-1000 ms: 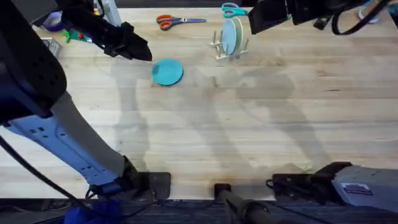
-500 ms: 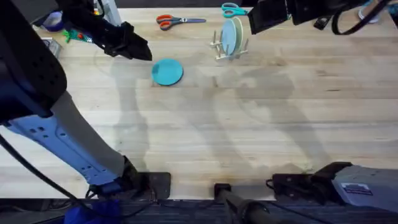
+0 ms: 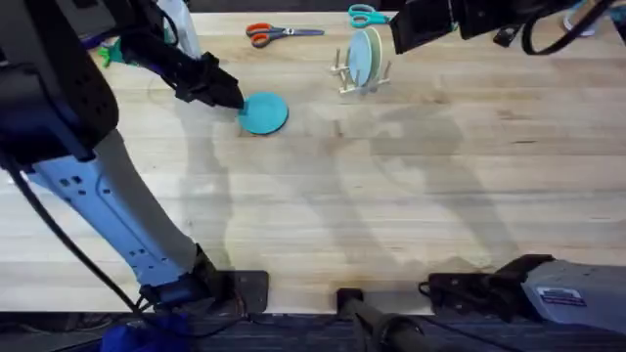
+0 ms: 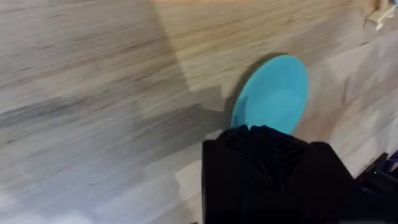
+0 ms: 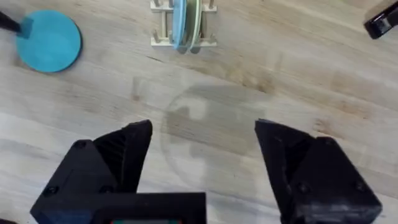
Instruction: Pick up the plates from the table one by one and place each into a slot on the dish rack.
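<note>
Just beside the left pincer (image 3: 233, 100) lies the teal plate (image 3: 264, 112).

Bright, even light; soft arm shadows cross the table (image 3: 391, 196).

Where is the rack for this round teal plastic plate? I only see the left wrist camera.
Observer: The small pale wooden dish rack stands on the light wooden table, to the right of the teal plate in the overhead view.
Operator: Is anything in it?
Observer: Yes. A pale blue round plate stands upright between its pegs, next to a cream-coloured plate.
Operator: What is the other arm doing?
Observer: The right gripper is open and holds nothing.
</note>
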{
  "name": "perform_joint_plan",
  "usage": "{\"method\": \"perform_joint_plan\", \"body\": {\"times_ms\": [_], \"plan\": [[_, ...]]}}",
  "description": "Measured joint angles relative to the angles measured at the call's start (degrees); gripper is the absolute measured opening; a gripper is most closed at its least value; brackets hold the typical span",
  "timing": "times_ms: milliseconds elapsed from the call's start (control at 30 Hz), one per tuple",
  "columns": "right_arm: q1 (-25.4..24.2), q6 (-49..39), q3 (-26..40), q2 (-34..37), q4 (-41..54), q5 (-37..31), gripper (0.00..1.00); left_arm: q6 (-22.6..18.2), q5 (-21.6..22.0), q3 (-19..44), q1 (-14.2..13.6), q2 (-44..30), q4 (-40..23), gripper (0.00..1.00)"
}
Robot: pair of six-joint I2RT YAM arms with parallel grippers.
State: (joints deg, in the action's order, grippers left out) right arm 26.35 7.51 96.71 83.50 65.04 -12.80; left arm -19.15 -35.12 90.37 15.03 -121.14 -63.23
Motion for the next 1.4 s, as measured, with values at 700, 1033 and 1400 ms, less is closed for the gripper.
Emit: {"method": "perform_joint_plan", "body": {"times_ms": [700, 1033, 1400], "plan": [[0.00, 0.00, 0.00, 0.01, -0.07, 0.00, 0.995, -0.42, -5.17, 1.75, 0.35, -5.67, 0.89, 0.042], [0.00, 2.74, 0.00, 0.17, -0.29, 1.81, 0.995, -0.60, -5.92, 1.79, 0.35, -5.95, 1.28, 0.042], [0.00, 9.23, 0.02, 8.02, -3.13, 16.25, 0.995, -0.62, -5.93, 1.79, 0.35, -5.94, 1.29, 0.041]]}}
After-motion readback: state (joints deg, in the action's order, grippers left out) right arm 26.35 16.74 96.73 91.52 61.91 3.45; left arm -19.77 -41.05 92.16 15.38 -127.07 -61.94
